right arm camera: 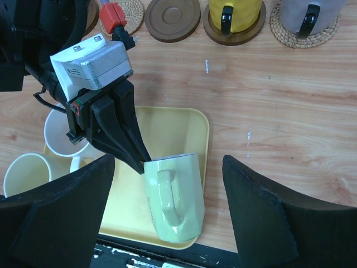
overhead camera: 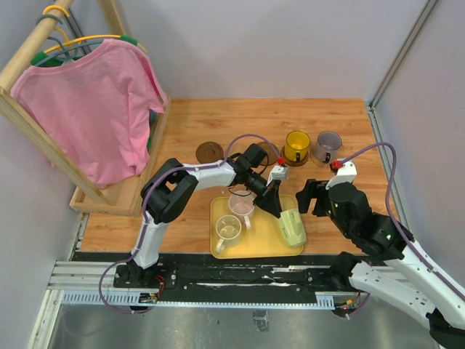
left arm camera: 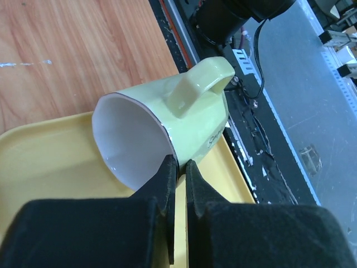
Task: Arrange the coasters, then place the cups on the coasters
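A pale green cup [overhead camera: 293, 227] lies on its side at the right end of the yellow tray [overhead camera: 254, 249], handle up. My left gripper [overhead camera: 278, 211] is shut on that green cup [left arm camera: 162, 125], pinching its rim between the fingertips [left arm camera: 167, 173]. My right gripper [right arm camera: 167, 167] hangs open above the green cup [right arm camera: 173, 204], its fingers wide on both sides and touching nothing. A pale pink cup [overhead camera: 242, 206] and a cream cup [overhead camera: 227, 230] stand on the tray. The yellow cup [overhead camera: 296, 146] and the grey-purple cup [overhead camera: 326, 147] each stand on a coaster. A bare dark brown coaster [overhead camera: 209, 152] lies further left.
Two more bare coasters, a dark brown one [right arm camera: 172, 17] and a woven tan one [right arm camera: 129, 14], lie behind the tray [right arm camera: 173, 131]. A wooden rack with a pink shirt [overhead camera: 94, 109] fills the back left. Walls close in the back and right. A black rail [overhead camera: 240, 273] runs along the front edge.
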Controlling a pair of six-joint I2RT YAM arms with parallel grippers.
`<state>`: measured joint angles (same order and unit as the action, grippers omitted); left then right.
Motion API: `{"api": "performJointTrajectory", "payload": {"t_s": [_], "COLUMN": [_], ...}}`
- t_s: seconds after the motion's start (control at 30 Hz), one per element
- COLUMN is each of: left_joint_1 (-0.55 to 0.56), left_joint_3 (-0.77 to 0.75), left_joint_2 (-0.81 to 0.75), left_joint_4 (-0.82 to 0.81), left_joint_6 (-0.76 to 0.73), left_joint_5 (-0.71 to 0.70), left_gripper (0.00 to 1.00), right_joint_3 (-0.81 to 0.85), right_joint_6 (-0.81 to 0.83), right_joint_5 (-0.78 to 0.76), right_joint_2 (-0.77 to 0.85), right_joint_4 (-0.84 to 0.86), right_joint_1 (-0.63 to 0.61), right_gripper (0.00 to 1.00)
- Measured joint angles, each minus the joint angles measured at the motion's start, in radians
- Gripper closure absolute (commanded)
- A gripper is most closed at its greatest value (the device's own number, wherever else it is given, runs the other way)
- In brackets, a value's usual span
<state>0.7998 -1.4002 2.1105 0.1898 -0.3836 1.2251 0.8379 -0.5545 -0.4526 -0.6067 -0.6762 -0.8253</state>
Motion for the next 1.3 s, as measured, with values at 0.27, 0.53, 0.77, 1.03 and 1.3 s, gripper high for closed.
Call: {"api": "performJointTrajectory", "payload": {"t_s": [0.27,0.53,0.77,1.03,1.3], "left_joint_1": [0.001,0.002,0.002,0.012,0.07], "left_joint_3": [0.009,0.016,0.006,-0.053,-0.12], "left_joint_2": [-0.01,-0.103,-0.177,-0.226,-0.239], "left_joint_4": [0.001,0.048,0.086,0.197,0.331], "left_joint_6": [0.002,0.004,0.022,0.012,-0.035], "left_joint_5": [-0.019,-0.14,-0.285,-0.514,-0.716], "left_gripper": [1.0,0.99,0.99,0.99,1.0], "right_joint_3": [-0.018,-0.024,-0.034,-0.082,-0.158], "right_joint_6": [-0.014,-0.026,-0.033,-0.045,-0.048], "right_joint_5": [0.0,0.0,0.011,0.039,0.059], "right_joint_2": [0.042,0.063,0.071,0.071,0.059], "right_joint_4": [0.003,0.006,0.006,0.012,0.046], "right_joint_1": [0.0,0.0,0.0,0.0,0.0], "right_gripper": [0.23,0.26,0.28,0.3,0.31]}}
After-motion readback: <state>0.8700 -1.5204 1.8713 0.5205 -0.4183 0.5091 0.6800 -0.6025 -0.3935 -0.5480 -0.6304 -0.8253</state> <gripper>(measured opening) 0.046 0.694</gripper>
